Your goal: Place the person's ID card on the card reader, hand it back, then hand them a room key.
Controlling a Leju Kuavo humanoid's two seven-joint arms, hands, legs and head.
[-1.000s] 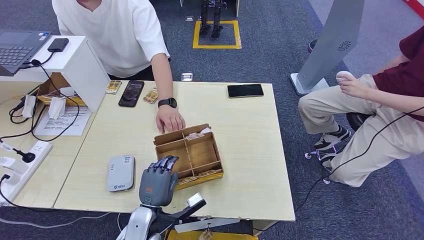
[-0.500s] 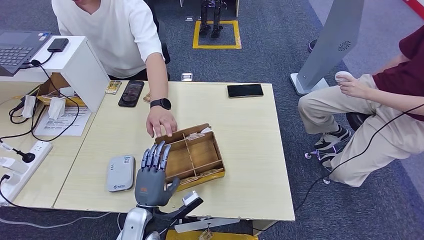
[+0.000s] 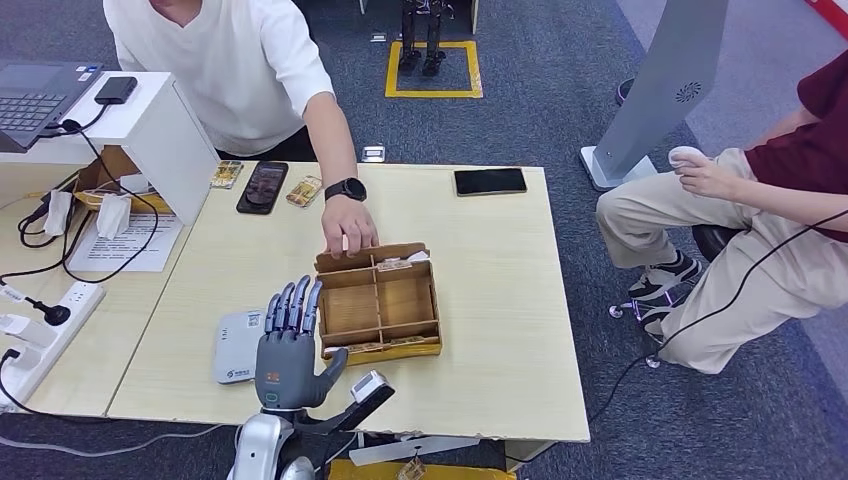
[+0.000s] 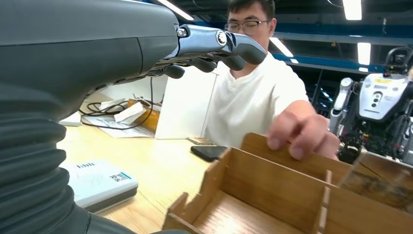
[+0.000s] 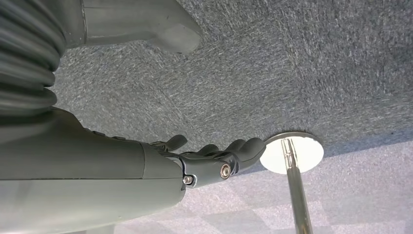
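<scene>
The left robot hand (image 3: 291, 345) is hovering over the tabletop (image 3: 500, 300), fingers extended, spread and empty, its fingertips pointing away from the robot between the reader (image 3: 240, 346) and the box (image 3: 378, 300). The right robot hand (image 5: 214, 161) is hanging over the carpet beside a metal stand, fingers extended, open and empty. A person's hand (image 3: 348, 226) is resting on the far rim of the box, fingers hooked over the edge. The ID card cannot be identified with certainty: small cards are lying at the far tabletop edge near the dark phone (image 3: 263, 186), and other cards are standing in the box slots. The step in hand appears to be the opening one, with the left robot hand waiting to receive the card; no card is lying on the reader yet. The next move probably calls for taking the card in a thumb-and-finger pinch, then laying it flat on the reader's top face. The reader is lying just left of the box, its long axis running roughly away from the robot, tilted slightly to the right, printed end nearest the robot.
</scene>
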